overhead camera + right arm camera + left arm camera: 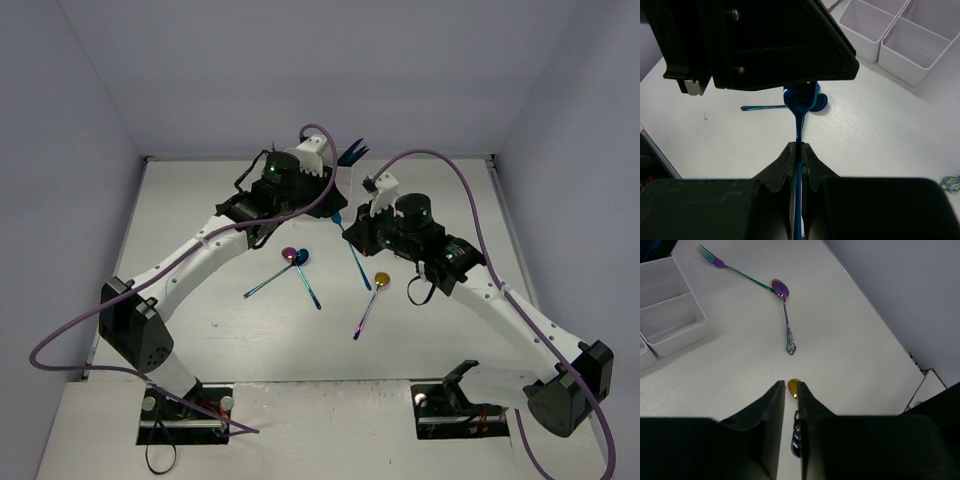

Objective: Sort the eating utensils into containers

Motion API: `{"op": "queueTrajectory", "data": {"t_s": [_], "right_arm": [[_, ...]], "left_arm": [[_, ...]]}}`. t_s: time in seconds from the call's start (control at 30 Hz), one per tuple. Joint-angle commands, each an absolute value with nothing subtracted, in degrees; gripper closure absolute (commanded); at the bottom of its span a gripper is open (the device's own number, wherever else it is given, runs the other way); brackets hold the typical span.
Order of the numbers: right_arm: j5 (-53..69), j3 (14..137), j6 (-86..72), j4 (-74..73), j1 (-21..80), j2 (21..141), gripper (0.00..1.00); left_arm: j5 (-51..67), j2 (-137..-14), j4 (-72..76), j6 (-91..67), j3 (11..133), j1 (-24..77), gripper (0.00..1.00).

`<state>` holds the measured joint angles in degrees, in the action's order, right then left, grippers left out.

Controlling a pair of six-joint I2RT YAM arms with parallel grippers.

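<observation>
My right gripper [798,145] is shut on the handle of a blue spoon [799,99], whose bowl is high above the table. A second blue spoon [760,107] lies flat behind it. The white containers [912,62] stand at the upper right there, and at the left of the left wrist view [675,327]. My left gripper [790,383] shows a narrow gap. A gold spoon bowl [792,386] peeks past its fingertips and a patterned handle shows in the gap, unpinched. An iridescent spoon [785,315] and fork [740,272] lie farther off. A gold-bowled spoon [380,278] lies mid-table.
The left arm's black gripper body [755,45] hangs right above my held spoon. Blue utensil tips [352,153] stick up behind the left wrist. Purple cables [440,160] arch over both arms. Grey walls close three sides. A rainbow handle end [951,183] lies at the right.
</observation>
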<state>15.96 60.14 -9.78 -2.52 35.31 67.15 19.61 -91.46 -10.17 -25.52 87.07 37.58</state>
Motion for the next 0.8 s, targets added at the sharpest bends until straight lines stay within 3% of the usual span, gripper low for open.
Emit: {"op": "queueTrajectory", "data": {"t_s": [0.0,0.07,0.1,0.13,0.27,0.37,0.43,0.77], "right_arm": [[15.52,63.43,-9.26,3.15,35.67,67.80,1.00],[14.30,63.90,-9.12,3.14,35.57,68.51,0.95],[13.60,64.11,-9.06,3.09,35.52,68.84,0.84],[13.05,64.29,-9.05,3.08,35.51,69.24,0.64],[9.72,64.94,-8.71,2.99,35.03,69.71,0.22],[7.75,64.81,-8.49,2.54,33.57,69.52,0.05],[6.67,64.73,-8.59,1.89,32.06,69.34,0.00],[6.92,61.28,-9.71,0.18,23.71,67.22,0.00]], "left_arm": [[18.08,-90.18,-6.89,-23.62,90.62,38.06,0.97],[16.69,-90.18,-6.33,-22.74,90.84,37.97,1.00],[15.83,-90.18,-6.33,-22.25,90.94,37.97,1.00],[14.91,-90.18,-6.46,-21.82,91.30,37.83,1.00],[10.88,-90.93,-7.94,-19.90,94.11,36.05,1.00],[9.22,-92.71,-8.53,-18.66,96.90,33.07,1.00],[7.47,-93.90,-8.81,-17.58,99.03,31.46,1.00],[-9.70,-108.07,-2.74,-11.03,116.58,21.28,1.00]]}}
